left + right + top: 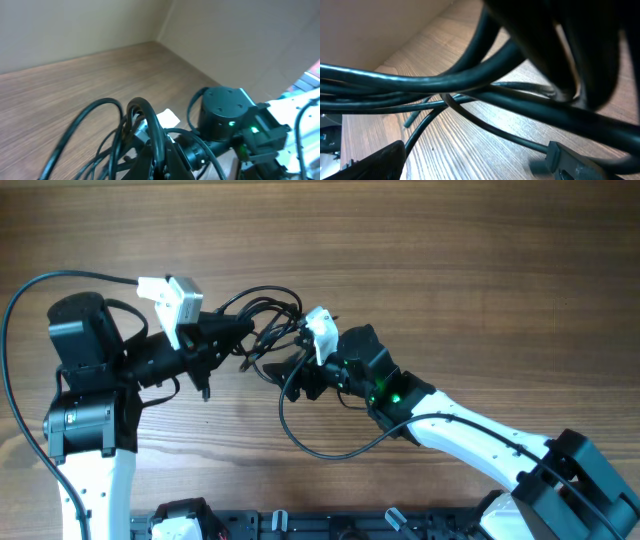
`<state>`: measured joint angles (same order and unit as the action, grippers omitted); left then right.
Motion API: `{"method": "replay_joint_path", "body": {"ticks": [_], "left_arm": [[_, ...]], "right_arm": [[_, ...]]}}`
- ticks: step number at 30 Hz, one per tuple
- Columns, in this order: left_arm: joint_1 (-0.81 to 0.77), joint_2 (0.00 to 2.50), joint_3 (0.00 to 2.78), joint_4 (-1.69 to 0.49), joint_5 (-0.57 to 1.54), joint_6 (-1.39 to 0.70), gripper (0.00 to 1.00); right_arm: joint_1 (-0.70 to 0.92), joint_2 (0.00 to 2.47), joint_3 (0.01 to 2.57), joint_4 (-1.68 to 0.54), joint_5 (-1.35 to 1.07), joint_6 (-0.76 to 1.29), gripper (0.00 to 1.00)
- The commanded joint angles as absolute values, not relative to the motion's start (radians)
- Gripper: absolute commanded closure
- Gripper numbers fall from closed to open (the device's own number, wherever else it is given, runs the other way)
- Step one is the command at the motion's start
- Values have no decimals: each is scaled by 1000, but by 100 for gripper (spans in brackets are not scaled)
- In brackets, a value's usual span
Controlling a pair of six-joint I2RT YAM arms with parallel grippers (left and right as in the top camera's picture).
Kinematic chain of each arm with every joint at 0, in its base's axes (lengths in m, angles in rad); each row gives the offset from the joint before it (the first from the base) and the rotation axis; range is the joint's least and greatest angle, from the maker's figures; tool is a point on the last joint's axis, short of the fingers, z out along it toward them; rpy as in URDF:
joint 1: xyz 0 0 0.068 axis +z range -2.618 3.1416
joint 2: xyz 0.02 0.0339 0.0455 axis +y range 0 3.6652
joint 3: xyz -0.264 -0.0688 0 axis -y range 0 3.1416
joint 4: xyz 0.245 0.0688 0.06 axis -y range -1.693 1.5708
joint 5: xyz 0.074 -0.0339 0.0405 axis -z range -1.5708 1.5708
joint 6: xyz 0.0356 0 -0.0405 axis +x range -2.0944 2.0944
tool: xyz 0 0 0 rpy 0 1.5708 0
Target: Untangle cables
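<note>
Left gripper (240,332) pokes into the cables (268,312) from the knot's left, tips buried in the loops, and it's closed. The knot's bunched up over the wooden table (450,260) (right between both arms). Right gripper (292,362) sits at the knot's lower right, strands crossing its camera up close; it's open.

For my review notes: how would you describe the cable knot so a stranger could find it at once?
On the wooden table, look between the left gripper and the right gripper. The knot is the bunch of thin black loops there. Unlike the single thick wire arcing round the left arm, it is many strands tangled together.
</note>
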<state>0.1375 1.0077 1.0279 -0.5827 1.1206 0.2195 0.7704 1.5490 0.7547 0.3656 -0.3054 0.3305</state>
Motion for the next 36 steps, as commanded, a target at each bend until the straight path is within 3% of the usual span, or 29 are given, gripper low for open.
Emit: {"method": "replay_joint_path", "body": {"ticks": [1, 6, 11, 16, 23, 26, 36], "left_arm": [[133, 997, 1052, -575, 971, 142, 96], [133, 997, 1052, -579, 688, -39, 96], [133, 997, 1052, -601, 687, -42, 96], [133, 997, 1052, -625, 776, -40, 96], [104, 997, 1052, -657, 906, -39, 96], [72, 997, 1052, -657, 912, -39, 96], [44, 997, 1052, -585, 1032, -39, 96]], "right_arm": [[771, 1562, 751, 366, -285, 318, 9], [771, 1562, 751, 384, -285, 319, 9], [771, 1562, 751, 453, -231, 397, 12], [771, 1562, 751, 545, -117, 455, 11], [771, 1562, 751, 571, 7, 445, 0], [771, 1565, 751, 561, 35, 443, 0], [771, 1578, 751, 271, 355, 609, 0]]}}
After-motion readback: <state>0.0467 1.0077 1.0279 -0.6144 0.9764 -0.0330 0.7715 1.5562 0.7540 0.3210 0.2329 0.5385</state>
